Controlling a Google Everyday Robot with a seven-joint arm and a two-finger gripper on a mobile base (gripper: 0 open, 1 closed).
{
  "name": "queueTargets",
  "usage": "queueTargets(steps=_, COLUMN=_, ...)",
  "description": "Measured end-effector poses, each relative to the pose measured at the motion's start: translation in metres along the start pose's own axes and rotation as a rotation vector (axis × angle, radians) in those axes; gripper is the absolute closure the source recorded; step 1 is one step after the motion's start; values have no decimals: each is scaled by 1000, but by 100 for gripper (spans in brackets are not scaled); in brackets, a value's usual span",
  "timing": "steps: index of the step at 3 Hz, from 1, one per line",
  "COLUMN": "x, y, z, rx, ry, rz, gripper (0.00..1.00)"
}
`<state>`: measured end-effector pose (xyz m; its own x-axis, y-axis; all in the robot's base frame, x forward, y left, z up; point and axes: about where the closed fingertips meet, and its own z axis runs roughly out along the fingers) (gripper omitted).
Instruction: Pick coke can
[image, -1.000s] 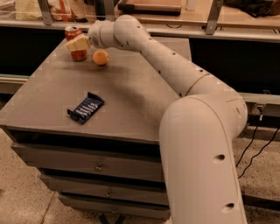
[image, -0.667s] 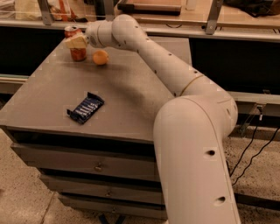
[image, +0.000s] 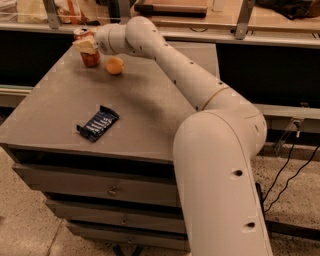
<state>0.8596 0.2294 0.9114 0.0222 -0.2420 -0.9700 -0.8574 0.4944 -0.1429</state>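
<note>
The coke can (image: 90, 58), red with a silver top, stands upright at the far left corner of the grey cabinet top (image: 150, 115). My gripper (image: 85, 46) is at the can and covers its upper front. The can's lower part shows below the gripper and seems to rest on the surface. The white arm (image: 175, 70) reaches across the top from the right.
A round orange fruit (image: 115, 65) lies just right of the can. A dark blue snack wrapper (image: 97, 123) lies near the front left. A shelf with bags (image: 65, 10) runs behind the cabinet. Drawers (image: 100, 187) are below, and cables (image: 290, 180) lie on the floor at the right.
The arm's elbow and base have shifted slightly. The gripper stays at the can, and the can has shifted slightly, while the fruit and wrapper have not visibly moved.
</note>
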Motion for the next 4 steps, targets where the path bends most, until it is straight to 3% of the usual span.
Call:
queueTargets(steps=1, x=-14, y=-8, z=-14, rx=30, ry=-12, rz=17, gripper=92)
queueTargets(steps=2, x=-32, y=-21, z=-35, rx=86, ry=-11, rz=40, gripper=100)
queueTargets(steps=4, x=-62, y=-45, z=-85, rx=100, ry=-80, rz=107, gripper=100)
